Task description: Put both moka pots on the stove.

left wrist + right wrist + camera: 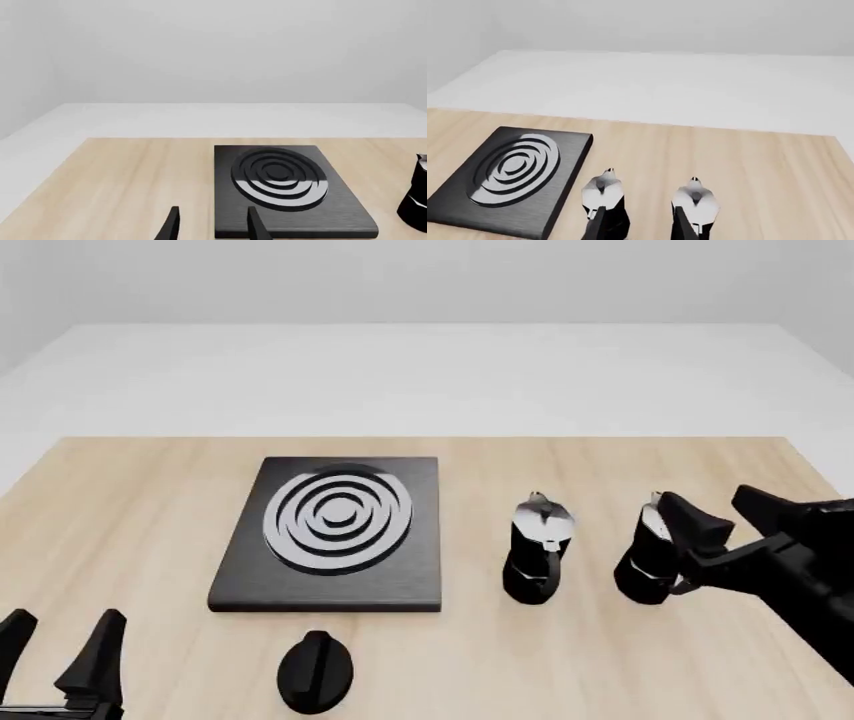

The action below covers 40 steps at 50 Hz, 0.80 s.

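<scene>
room: plain pale grey walls and floor, with a light wood desk [160,510] in the middle.
stove [334,530]: flat black slab lying on the desk, left of centre in the front view, its silver ring burner [338,512] bare; nothing stands on it.
left moka pot [539,558]: upright on the desk, right of the stove and apart from it, silver lid up, black body below.
right moka pot [651,562]: upright on the desk just right of the first pot, a gap between them; partly covered by the right arm's fingers in the front view.
both pots: on the bare wood, neither on the stove; in the right wrist view they stand side by side close in front of the camera.
right gripper [721,520]: beside the right moka pot, fingers spread wide; one finger overlaps that pot in the front view, but whether it touches cannot be told. it grips nothing.
left gripper [60,645]: low at the near left corner of the desk, well apart from the pots, fingers spread wide and holding nothing.
knob [315,670]: flat black teardrop shape lying on the desk just in front of the stove's near edge, apart from it.
</scene>
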### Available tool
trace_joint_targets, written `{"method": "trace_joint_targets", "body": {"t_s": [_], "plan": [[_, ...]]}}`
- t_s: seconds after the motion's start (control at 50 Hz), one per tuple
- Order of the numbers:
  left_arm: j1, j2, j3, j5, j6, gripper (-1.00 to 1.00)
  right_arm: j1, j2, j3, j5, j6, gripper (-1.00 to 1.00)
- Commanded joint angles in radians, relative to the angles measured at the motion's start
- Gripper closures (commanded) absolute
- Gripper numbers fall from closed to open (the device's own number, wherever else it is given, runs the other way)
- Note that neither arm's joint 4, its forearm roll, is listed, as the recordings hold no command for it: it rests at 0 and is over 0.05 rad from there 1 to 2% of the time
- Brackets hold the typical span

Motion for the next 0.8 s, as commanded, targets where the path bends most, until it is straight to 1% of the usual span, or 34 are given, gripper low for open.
{"method": "trace_joint_targets", "body": {"t_s": [0.02,0.06,0.12,0.14,0.16,0.18,0.2,0.24,0.32,0.38,0.42,0.48,0.6,0.62,0.64,0.8], "plan": [[0.0,0.0,0.0,0.0,0.0,-1.0,0.079,0.131,-0.024,-0.05,0.039,-1.0],[0.0,0.0,0.0,0.0,0.0,-1.0,0.089,0.148,-0.023,-0.06,0.046,-1.0],[0.0,0.0,0.0,0.0,0.0,-1.0,0.091,0.16,-0.02,-0.069,0.042,-1.0],[0.0,0.0,0.0,0.0,0.0,-1.0,0.115,0.18,-0.022,-0.079,0.055,-1.0],[0.0,0.0,0.0,0.0,0.0,-1.0,0.111,0.176,-0.017,-0.086,0.048,-1.0],[0.0,0.0,0.0,0.0,0.0,-1.0,0.108,0.179,-0.016,-0.087,0.049,-1.0],[0.0,0.0,0.0,0.0,0.0,-1.0,0.11,0.195,-0.015,-0.093,0.062,-1.0],[0.0,0.0,0.0,0.0,0.0,-1.0,0.114,0.195,-0.011,-0.098,0.056,-1.0],[0.0,0.0,0.0,0.0,0.0,-1.0,0.136,0.218,-0.007,-0.112,0.065,-1.0],[0.0,0.0,0.0,0.0,0.0,-1.0,0.134,0.224,-0.004,-0.118,0.058,-1.0],[0.0,0.0,0.0,0.0,0.0,-1.0,0.143,0.244,-0.003,-0.128,0.071,-1.0],[0.0,0.0,0.0,0.0,0.0,-1.0,0.147,0.256,0.006,-0.143,0.069,-1.0],[0.0,0.0,0.0,0.0,0.0,-1.0,0.148,0.283,0.019,-0.168,0.074,-1.0],[0.0,0.0,0.0,0.0,0.0,-1.0,0.13,0.288,0.023,-0.171,0.078,-1.0],[0.0,0.0,0.0,0.0,0.0,-1.0,0.136,0.295,0.023,-0.178,0.082,-1.0],[0.0,0.0,0.0,0.0,0.0,-1.0,0.127,0.33,0.033,-0.208,0.072,-1.0]]}}
